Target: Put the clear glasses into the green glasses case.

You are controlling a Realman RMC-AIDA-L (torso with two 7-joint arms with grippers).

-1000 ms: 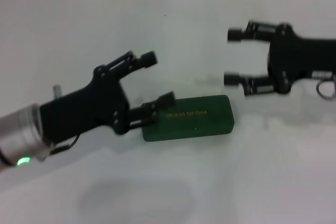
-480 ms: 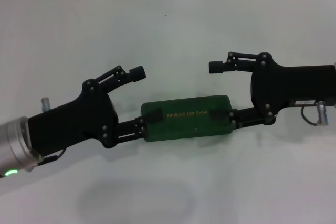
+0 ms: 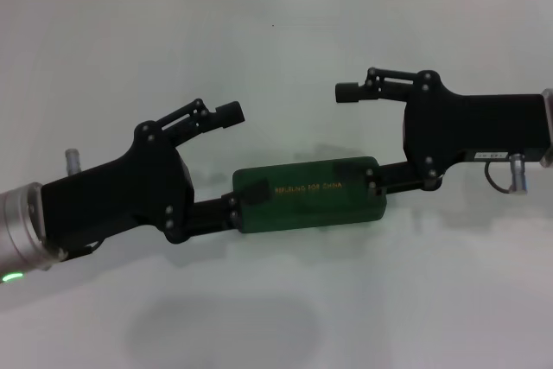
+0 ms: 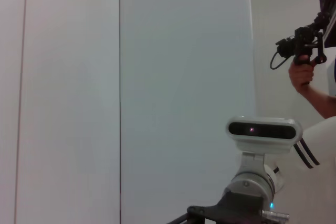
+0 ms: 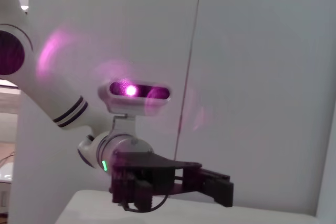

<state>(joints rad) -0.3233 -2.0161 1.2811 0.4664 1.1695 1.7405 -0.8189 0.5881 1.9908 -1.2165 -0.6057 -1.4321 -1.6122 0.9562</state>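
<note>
Both spread grippers, left gripper [image 3: 233, 164] and right gripper [image 3: 356, 138], have closed in, hovering above (closed) green glasses case [image 3: 309, 193].

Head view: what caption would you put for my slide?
Left gripper and right gripper, both open, flank the closed dark green rectangular glasses case.

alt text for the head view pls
A closed green glasses case lies on a white table, with the left claw at one end and the right claw at the other, both open. No glasses are visible.
</note>
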